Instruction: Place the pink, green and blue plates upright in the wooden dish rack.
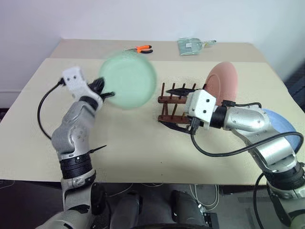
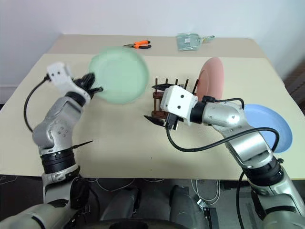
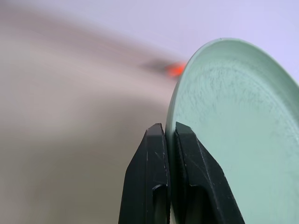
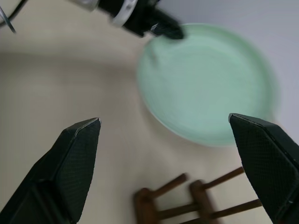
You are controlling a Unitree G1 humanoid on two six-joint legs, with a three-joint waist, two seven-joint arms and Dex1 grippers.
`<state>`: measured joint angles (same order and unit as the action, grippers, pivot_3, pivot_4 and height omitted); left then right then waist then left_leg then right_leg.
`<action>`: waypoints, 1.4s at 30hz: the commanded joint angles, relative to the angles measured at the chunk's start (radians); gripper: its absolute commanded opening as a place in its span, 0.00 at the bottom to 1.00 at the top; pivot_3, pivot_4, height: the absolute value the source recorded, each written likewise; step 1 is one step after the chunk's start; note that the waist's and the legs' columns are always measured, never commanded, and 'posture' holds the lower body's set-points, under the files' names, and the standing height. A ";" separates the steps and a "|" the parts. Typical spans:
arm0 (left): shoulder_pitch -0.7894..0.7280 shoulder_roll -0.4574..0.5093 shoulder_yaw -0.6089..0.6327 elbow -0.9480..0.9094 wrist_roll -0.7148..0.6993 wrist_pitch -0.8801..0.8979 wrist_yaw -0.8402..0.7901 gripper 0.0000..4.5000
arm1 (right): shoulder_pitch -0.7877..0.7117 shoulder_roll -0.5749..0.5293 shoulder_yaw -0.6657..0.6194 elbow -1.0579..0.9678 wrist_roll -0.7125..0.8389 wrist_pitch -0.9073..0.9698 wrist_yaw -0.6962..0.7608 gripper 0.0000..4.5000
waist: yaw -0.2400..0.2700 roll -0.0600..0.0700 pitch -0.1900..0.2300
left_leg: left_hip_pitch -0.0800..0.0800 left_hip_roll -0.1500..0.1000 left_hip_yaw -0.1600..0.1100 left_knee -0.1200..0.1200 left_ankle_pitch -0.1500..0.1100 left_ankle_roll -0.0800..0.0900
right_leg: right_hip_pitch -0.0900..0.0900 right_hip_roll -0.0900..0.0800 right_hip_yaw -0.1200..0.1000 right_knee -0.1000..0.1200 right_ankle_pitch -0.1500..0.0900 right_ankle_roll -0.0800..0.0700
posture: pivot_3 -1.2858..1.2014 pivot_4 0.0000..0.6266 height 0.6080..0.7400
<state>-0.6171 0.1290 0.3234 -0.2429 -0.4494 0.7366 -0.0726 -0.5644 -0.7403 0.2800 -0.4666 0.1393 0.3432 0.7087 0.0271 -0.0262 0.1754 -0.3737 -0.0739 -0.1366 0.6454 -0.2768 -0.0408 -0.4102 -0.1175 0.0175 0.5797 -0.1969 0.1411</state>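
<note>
My left gripper (image 3: 168,130) is shut on the rim of the mint green plate (image 1: 127,80). It holds the plate on edge in the air, above the table and to the left of the wooden dish rack (image 1: 167,100). The pink plate (image 1: 223,81) stands upright in the rack's right end. On the table at the far right lies the light blue plate (image 2: 267,125), flat and partly hidden by my right arm. My right gripper (image 4: 163,120) is open at the rack's near side, holding nothing, with its fingers pointing left toward the green plate.
Orange-handled pliers (image 1: 142,48) and a clear plastic bag (image 1: 193,45) lie at the back of the table. The beige tabletop (image 1: 143,148) has bare room in front of the rack and to its left. A white wall stands behind.
</note>
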 commanded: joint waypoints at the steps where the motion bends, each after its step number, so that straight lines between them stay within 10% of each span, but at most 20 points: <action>1: -0.064 -0.022 -0.047 -0.106 -0.086 0.020 -0.023 0.01 | -0.068 0.021 0.058 0.094 -0.218 -0.147 -0.067 1.00 | -0.010 0.000 0.000 | 0.000 0.000 0.000 0.000 0.000 0.000 | 0.000 0.000 0.000 0.000 0.000 0.000 | 0.52 0.24 1.00; 6: -0.092 -0.015 -0.078 -0.153 -0.146 0.070 -0.025 0.00 | -0.109 0.053 0.066 0.208 -0.350 -0.243 -0.103 0.80 | -0.023 0.000 0.000 | 0.000 0.000 0.000 0.000 0.000 0.000 | 0.000 0.000 0.001 0.000 0.000 0.000 | 0.52 0.24 1.00; 11: -0.088 -0.001 -0.050 -0.159 -0.184 0.078 -0.007 0.00 | -0.098 0.059 0.044 0.225 -0.411 -0.285 -0.102 0.22 | -0.022 0.000 0.001 | 0.000 0.000 0.000 0.000 0.000 0.000 | 0.000 0.001 0.001 0.000 0.000 0.000 | 0.52 0.24 1.00; 13: -0.099 -0.021 0.001 -0.135 -0.218 0.053 0.020 0.16 | -0.092 0.055 0.038 0.231 -0.435 -0.311 -0.107 0.01 | -0.021 0.000 0.001 | 0.000 0.000 0.000 0.000 0.000 0.000 | 0.000 0.001 0.001 0.000 0.000 0.000 | 0.52 0.24 1.00; 18: -0.139 -0.001 0.123 -0.053 -0.190 -0.093 0.111 0.68 | -0.059 0.114 -0.051 0.190 -0.333 -0.281 -0.118 0.00 | -0.015 -0.001 0.001 | 0.000 0.000 -0.001 0.000 0.000 0.000 | 0.001 0.001 0.001 0.000 0.000 0.000 | 0.52 0.24 1.00; 23: 0.063 0.211 -0.084 -0.032 0.008 -0.235 -0.129 0.68 | -0.025 0.304 -0.331 -0.004 0.174 0.111 -0.138 0.00 | -0.028 0.001 0.002 | 0.001 0.000 0.000 -0.003 0.003 -0.004 | -0.001 0.002 0.003 0.001 0.001 -0.001 | 0.52 0.24 1.00; 29: 0.344 0.350 -0.333 -0.168 -0.095 -0.170 -0.525 0.68 | -0.018 0.434 -0.609 -0.086 0.702 0.504 -0.385 0.00 | -0.017 0.003 0.003 | 0.000 0.001 -0.002 -0.002 0.000 0.000 | -0.001 0.002 0.003 0.000 -0.001 -0.007 | 0.52 0.24 1.00; 42: 0.397 0.367 -0.468 -0.253 -0.095 -0.148 -0.625 0.68 | 0.026 0.410 -0.648 -0.031 0.989 0.633 -0.672 0.00 | -0.022 0.012 0.004 | 0.000 0.002 0.000 -0.003 0.000 0.001 | -0.002 0.002 0.003 0.000 -0.001 -0.008 | 0.52 0.24 1.00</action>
<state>-0.2082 0.4987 -0.1433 -0.4486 -0.5346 0.5884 -0.6946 -0.5361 -0.3157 -0.3660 -0.4916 1.0998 0.9751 0.0549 0.0050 -0.0138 0.1796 -0.3734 -0.0721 -0.1362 0.6422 -0.2764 -0.0402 -0.4125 -0.1158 0.0202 0.5798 -0.1979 0.1334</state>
